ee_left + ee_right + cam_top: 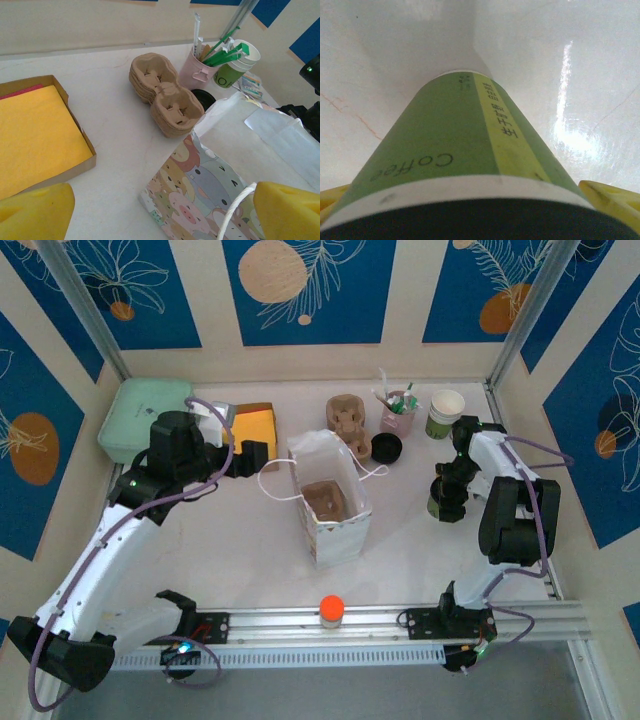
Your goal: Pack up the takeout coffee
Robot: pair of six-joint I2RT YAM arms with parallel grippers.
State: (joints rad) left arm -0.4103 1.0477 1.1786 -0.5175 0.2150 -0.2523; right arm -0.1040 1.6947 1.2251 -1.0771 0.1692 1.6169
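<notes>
The takeout coffee point(447, 504), a green-sided cup with a black lid, stands on the table at the right. In the right wrist view the takeout coffee point(445, 150) is very close, with "Coffee" printed on its side. My right gripper point(447, 488) hangs over it, open. Its yellow fingertips point(612, 200) flank the cup just below the lid; I cannot tell whether they touch it. A cartoon-printed paper bag point(335, 502) stands open mid-table with a brown pulp carrier point(325, 500) inside. My left gripper point(255, 455) is open beside the bag point(210, 175), close to its white handle point(235, 210).
A stack of pulp carriers point(348, 420) lies behind the bag, with a loose black lid point(386, 448) beside it. A pink cup of sticks point(398, 415) and a lidless green-and-white cup point(445, 412) stand at the back right. A box of yellow napkins point(252, 425) and a green container point(145, 418) sit back left.
</notes>
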